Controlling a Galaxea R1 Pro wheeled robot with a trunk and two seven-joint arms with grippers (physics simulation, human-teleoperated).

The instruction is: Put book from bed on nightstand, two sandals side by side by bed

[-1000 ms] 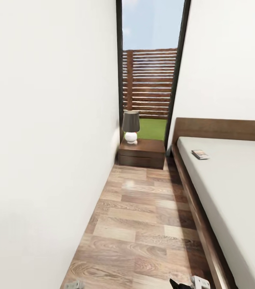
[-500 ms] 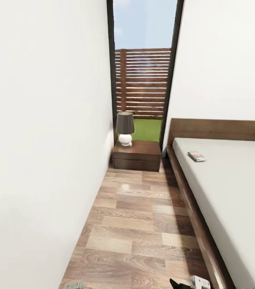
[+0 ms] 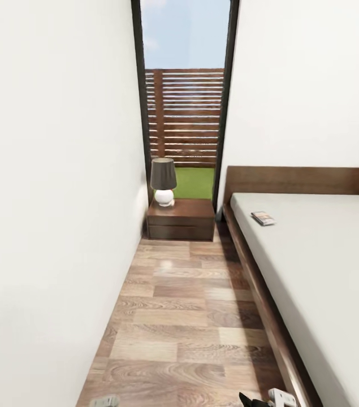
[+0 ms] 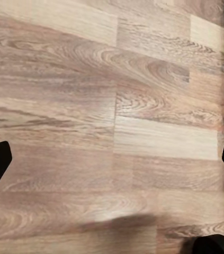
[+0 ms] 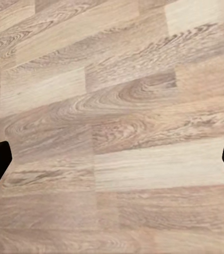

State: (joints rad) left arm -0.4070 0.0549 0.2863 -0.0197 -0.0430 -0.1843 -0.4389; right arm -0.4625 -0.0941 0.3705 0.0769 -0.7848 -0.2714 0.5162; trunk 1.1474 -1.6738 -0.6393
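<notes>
Wood-plank floor (image 3: 190, 316) btwn white wall (image 3: 49, 198) left & bed (image 3: 315, 265) right, book (image 3: 263, 218) on mattress far end, nightstand (image 3: 181, 219) w/ lamp (image 3: 163, 181) far by window (image 3: 185, 96), both hands' fingers spread wide over bare floor.

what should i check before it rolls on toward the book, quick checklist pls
1. Book lying on the bed, near the headboard: ok.
2. Floor between wall and bed free of obstacles up to the nightstand: ok.
3. Nightstand top has bare room beside the lamp: ok.
4. Left gripper open, nothing held: ok.
5. Right gripper open, nothing held: ok.
6. Whereabouts of the sandals: cannot tell.
</notes>
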